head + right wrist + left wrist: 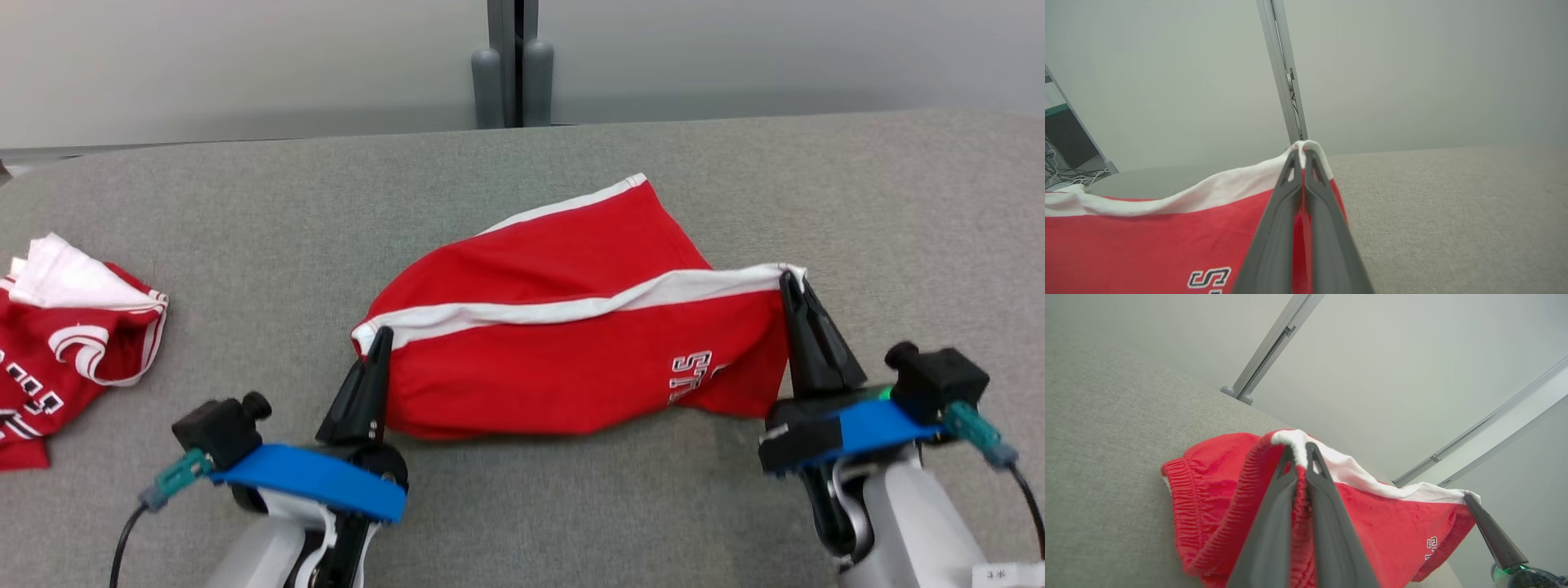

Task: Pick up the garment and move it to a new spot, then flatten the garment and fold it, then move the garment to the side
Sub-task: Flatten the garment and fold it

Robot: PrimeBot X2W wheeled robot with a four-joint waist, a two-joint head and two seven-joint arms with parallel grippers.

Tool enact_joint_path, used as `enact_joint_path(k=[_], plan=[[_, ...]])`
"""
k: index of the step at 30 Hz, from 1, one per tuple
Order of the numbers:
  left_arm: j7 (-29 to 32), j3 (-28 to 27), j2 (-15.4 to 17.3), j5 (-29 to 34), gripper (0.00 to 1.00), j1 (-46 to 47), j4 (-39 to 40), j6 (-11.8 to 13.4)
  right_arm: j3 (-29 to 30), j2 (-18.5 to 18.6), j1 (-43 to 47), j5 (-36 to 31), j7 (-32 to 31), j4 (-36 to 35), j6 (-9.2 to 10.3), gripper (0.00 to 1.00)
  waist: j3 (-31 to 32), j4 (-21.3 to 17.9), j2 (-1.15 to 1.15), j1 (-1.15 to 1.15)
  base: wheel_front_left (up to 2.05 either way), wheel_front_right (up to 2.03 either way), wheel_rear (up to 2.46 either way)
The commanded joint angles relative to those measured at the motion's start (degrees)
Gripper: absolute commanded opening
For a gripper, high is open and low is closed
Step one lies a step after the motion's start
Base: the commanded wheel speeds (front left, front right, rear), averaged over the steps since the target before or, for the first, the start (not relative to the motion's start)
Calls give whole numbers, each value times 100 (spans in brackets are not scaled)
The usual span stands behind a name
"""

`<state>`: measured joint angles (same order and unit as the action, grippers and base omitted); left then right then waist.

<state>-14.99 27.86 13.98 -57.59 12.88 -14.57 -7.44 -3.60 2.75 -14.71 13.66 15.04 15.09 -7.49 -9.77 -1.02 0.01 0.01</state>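
The garment is a pair of red shorts with a white side stripe and white lettering, held up off the grey table between both arms. My left gripper is shut on its left corner, at the elastic waistband. My right gripper is shut on the right corner, pinching the white stripe. The cloth sags between the two grips, and its far leg rests on the table behind. In the left wrist view the right gripper's finger shows at the far corner.
A second red and white garment lies crumpled at the table's left edge. A grey post stands against the pale wall behind the table. Bare grey tabletop lies in front of and to the right of the held shorts.
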Motion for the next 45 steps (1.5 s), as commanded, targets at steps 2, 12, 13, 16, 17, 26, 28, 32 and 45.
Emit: enact_joint_path(k=[2, 12, 13, 16, 17, 26, 28, 32, 45], plan=[[-28, 52, 59, -99, 0, 348, 27, -9, 35, 25, -531, -113, 21, 321, -1, 0, -444, 270, -1, -1, 0, 0, 0], [-28, -14, -3, -520, 0, 1240, -86, -8, 231, 25, -2463, -671, -55, 1616, -1, 0, -1344, 613, -1, -1, 0, 0, 0], [-28, 9, -19, -547, 0, 1339, -99, -9, 289, 24, -2628, -723, -55, 1736, -1, 0, -1409, 656, -1, -1, 0, 0, 0], [-27, 94, -59, -520, 0, 1579, -205, -9, 435, 25, -3048, -972, -95, 2065, -1, 0, -1590, 776, -1, -1, 0, 0, 0], [-27, 140, -82, -541, 0, 1643, -236, -9, 470, 25, -3172, -1061, -112, 2166, -1, 0, -1640, 801, -1, -1, 0, 0, 0], [-28, 513, -88, -581, 0, 2196, -485, -9, 960, 25, -3948, -1835, -212, 2875, -1, 0, -1974, 918, -1, -1, 0, 0, 0], [-28, 554, -90, -553, 0, 2280, -503, -9, 1073, 25, -4058, -1970, -185, 2979, -1, 0, -2010, 925, -1, -1, 0, 0, 0], [-27, 747, -72, -587, 0, 2340, -560, -9, 1287, 27, -4185, -2207, -198, 3203, -1, 0, -2044, 921, -1, -1, 0, 0, 0], [-23, 399, -125, -294, 100, 2045, -972, -8, 1571, 24, -4073, -2267, -42, 3778, -1, 100, -1790, 859, -1, -1, 0, 0, 0]])
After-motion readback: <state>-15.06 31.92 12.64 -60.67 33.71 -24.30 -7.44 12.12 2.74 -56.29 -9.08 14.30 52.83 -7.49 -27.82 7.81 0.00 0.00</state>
